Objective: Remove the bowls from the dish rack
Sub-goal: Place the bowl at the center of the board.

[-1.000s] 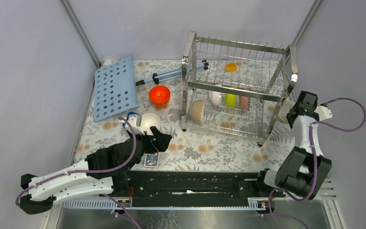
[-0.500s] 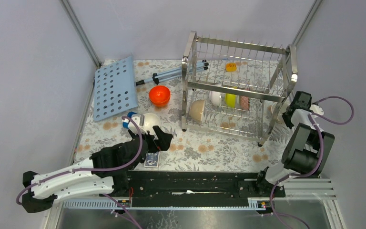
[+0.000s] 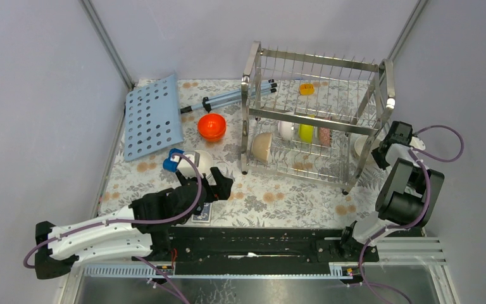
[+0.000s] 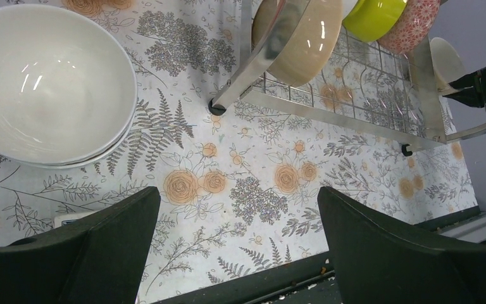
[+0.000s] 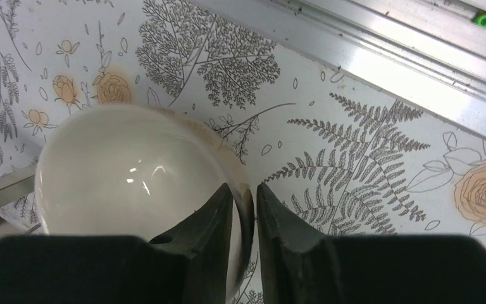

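The right pincer point(image 5: 243, 197) was letting go of the cream bowl's rim beside the dish rack point(image 3: 314, 120). It seemed that drawing the right pincer away should come next. The left pincer point(image 4: 237, 218) stood open.

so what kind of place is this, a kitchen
Probably a robot test cell, not a kitchen: bare grey walls, a left arm and right arm bolted to a black rail, a dish rack staged on a floral tablecloth.

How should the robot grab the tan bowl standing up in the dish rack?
Pinch the tan bowl by its thin rim, one finger inside and one outside, probably coming in from the near side of the dish rack. The bowl stands on edge at the left end of the lower tier. The upper tier covers it from above, so a straight-down reach looks blocked.
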